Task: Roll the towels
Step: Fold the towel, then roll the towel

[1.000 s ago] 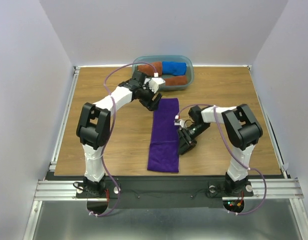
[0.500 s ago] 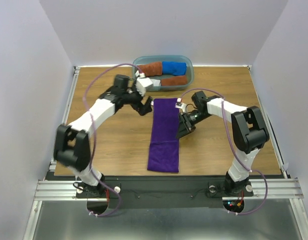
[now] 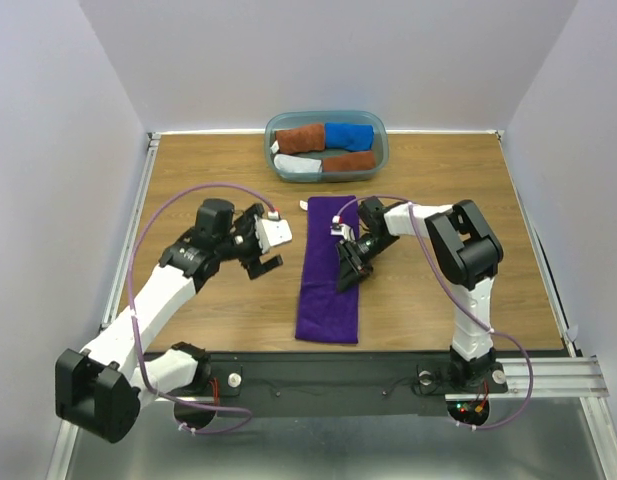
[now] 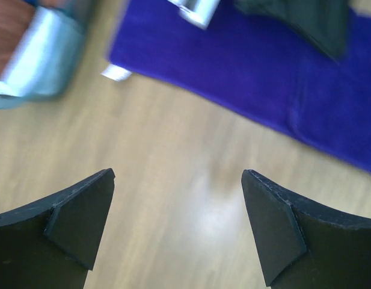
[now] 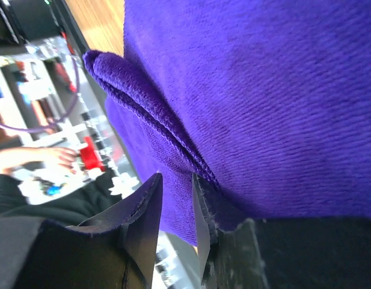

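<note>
The purple towel [image 3: 326,295] lies flat as a long strip in the middle of the counter [image 3: 438,300]. The right gripper [image 5: 176,180] has its jaws almost together, pinching a fold of cloth near the 3 o'clock edge. The left gripper [image 4: 178,177], jaws spread wide, hangs over bare wood at the towel's 9 o'clock. At 12 o'clock a tub [image 3: 381,140] holds more towels [image 3: 348,135].

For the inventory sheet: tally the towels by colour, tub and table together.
purple towel: 1
brown towels: 2
blue towel: 1
grey towel: 1
Total: 5
</note>
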Controlling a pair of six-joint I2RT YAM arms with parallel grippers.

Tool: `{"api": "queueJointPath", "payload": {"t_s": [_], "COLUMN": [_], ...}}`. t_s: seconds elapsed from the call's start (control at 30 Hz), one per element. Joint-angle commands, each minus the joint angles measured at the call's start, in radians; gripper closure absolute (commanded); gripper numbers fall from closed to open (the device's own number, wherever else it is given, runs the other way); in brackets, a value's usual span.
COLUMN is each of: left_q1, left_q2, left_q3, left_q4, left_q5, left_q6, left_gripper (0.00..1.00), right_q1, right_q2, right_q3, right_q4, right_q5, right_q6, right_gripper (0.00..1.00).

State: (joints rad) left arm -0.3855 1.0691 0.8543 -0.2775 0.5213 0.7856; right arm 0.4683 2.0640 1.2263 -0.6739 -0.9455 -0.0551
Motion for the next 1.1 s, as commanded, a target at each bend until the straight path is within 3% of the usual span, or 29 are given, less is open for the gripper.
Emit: {"api": "queueJointPath", "payload": {"t_s": [0.0,0.2,0.3,0.5,0.57,0.6,0.67,0.7,0.87,1.07], "left_q1": [-0.032,-0.035,-0.058,-0.234,-0.323,-0.401,-0.484,-0.542,-0.631,-0.711], "left_q2": [-0.096,-0.101,-0.098,-0.181,-0.187,-0.184,-0.169,-0.138,-0.025,0.138], "left_q3": [-0.076,-0.112,-0.132,-0.251,-0.291,-0.313,-0.336,-0.342,-0.319,-0.293], "left_q4": [0.016,0.031,-0.002,-0.057,-0.049,-0.033,0.020,0.046,0.168,0.303], "left_q5": [-0.026,-0.010,-0.003,0.013,-0.016,-0.044,-0.096,-0.115,-0.156,-0.251], "left_q6": [0.083,0.095,0.180,0.371,0.382,0.391,0.364,0.348,0.268,0.192], "left_gripper": [0.01,0.01,0.01,0.02,0.14,0.26,0.37,0.39,0.42,0.42], "right_q1": [-0.013,-0.054,-0.077,-0.083,-0.083,-0.082,-0.082,-0.080,-0.056,-0.004], "right_q2": [0.050,0.113,0.130,0.053,0.013,-0.037,-0.083,-0.102,-0.173,-0.116], "right_q3": [0.088,0.180,0.232,0.216,0.184,0.174,0.159,0.148,0.116,0.056], "right_q4": [0.082,0.073,0.060,0.010,-0.001,-0.006,-0.009,-0.010,-0.012,-0.009], "right_q5": [0.105,0.126,0.132,0.136,0.119,0.103,0.093,0.087,0.045,-0.024], "right_q6": [-0.006,-0.022,-0.025,-0.063,-0.061,-0.052,-0.042,-0.034,0.011,0.008], "right_gripper": [0.67,0.67,0.67,0.67,0.66,0.64,0.63,0.62,0.62,0.66]}}
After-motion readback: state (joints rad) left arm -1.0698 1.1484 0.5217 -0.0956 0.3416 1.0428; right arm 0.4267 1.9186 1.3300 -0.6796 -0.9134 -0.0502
